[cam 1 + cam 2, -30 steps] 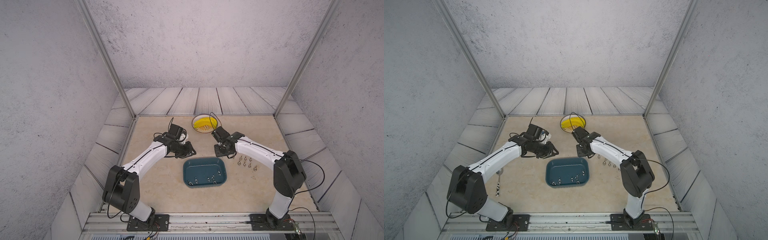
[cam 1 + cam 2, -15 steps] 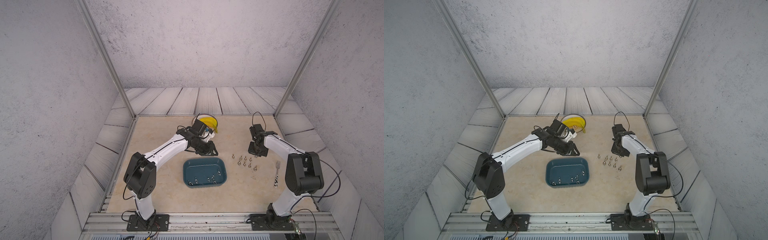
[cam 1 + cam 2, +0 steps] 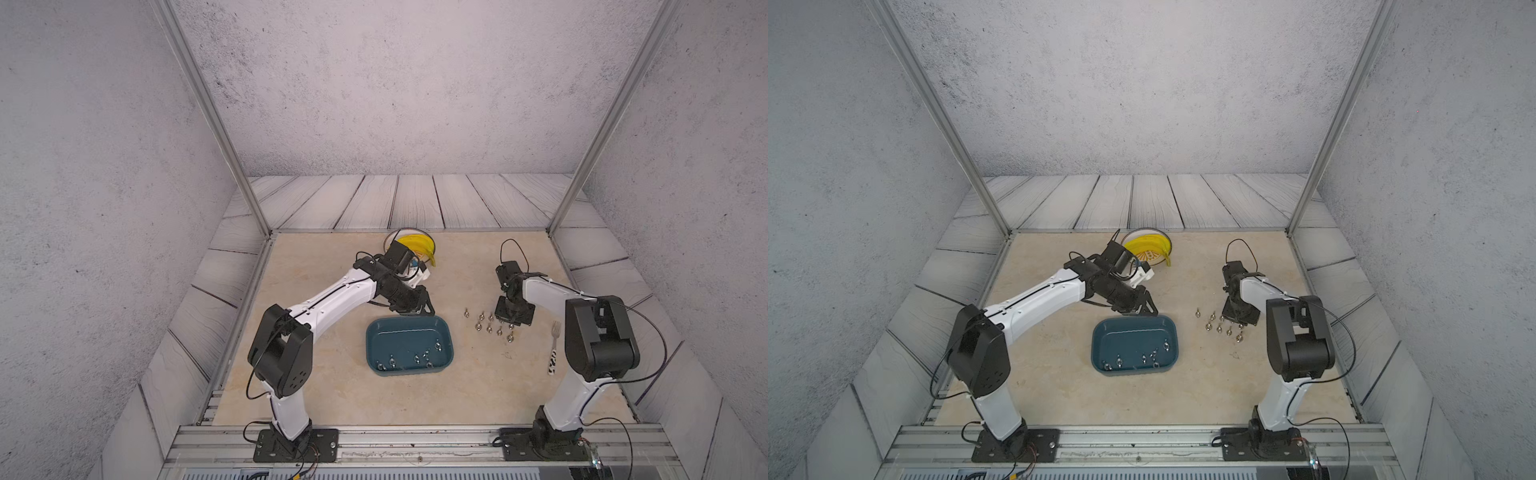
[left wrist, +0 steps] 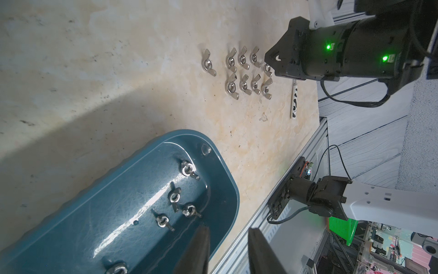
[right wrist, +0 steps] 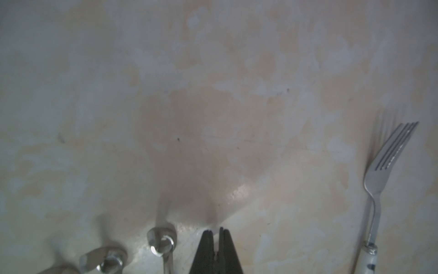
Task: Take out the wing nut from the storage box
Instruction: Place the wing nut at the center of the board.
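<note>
Both arms have shifted since the earlier frame. The left hand [image 3: 415, 309] has moved above the far rim of the storage box [image 3: 372, 353]. The right hand [image 3: 513, 318] has come down beside the loose wing nuts [image 3: 489, 328], which lie on the bench between the box and the right edge.

Seen from the left wrist, the left hand [image 4: 227, 249] stands narrowly apart with nothing between its fingers, over the box. The right hand [image 5: 214, 233] is closed on a wing nut, low over the bench.

The storage box sits mid-bench toward the near edge. Several wing nuts [image 3: 417, 359] lie inside along its near wall. A fork [image 3: 555, 336] lies near the right edge.
</note>
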You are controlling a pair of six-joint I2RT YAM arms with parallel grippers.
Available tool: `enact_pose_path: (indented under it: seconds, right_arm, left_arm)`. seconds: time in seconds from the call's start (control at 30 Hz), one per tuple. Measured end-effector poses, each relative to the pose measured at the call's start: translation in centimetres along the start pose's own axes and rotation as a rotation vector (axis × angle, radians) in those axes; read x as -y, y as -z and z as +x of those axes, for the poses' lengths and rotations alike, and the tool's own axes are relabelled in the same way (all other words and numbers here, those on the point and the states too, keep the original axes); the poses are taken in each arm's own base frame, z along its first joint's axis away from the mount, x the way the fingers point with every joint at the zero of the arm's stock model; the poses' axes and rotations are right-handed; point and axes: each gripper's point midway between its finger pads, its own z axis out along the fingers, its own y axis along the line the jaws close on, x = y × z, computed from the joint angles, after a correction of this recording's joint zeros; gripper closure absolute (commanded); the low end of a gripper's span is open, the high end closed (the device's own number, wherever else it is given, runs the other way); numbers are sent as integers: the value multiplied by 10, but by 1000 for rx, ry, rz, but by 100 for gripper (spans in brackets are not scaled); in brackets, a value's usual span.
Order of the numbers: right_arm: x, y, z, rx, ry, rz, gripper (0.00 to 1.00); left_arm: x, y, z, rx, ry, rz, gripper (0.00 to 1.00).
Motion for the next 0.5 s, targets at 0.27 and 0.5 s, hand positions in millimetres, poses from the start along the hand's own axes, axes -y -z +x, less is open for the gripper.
enact_pose_path:
  seconds: [0.27,0.5]
  right_arm:
    - [0,-6,-2,1,-7,2,96]
    - [1,-8,-2,2,-11,3,79]
  left_arm:
    - [-7,-5,7,-18,11,-8,66]
    - [-8,-6,8,-23,16,-11,65]
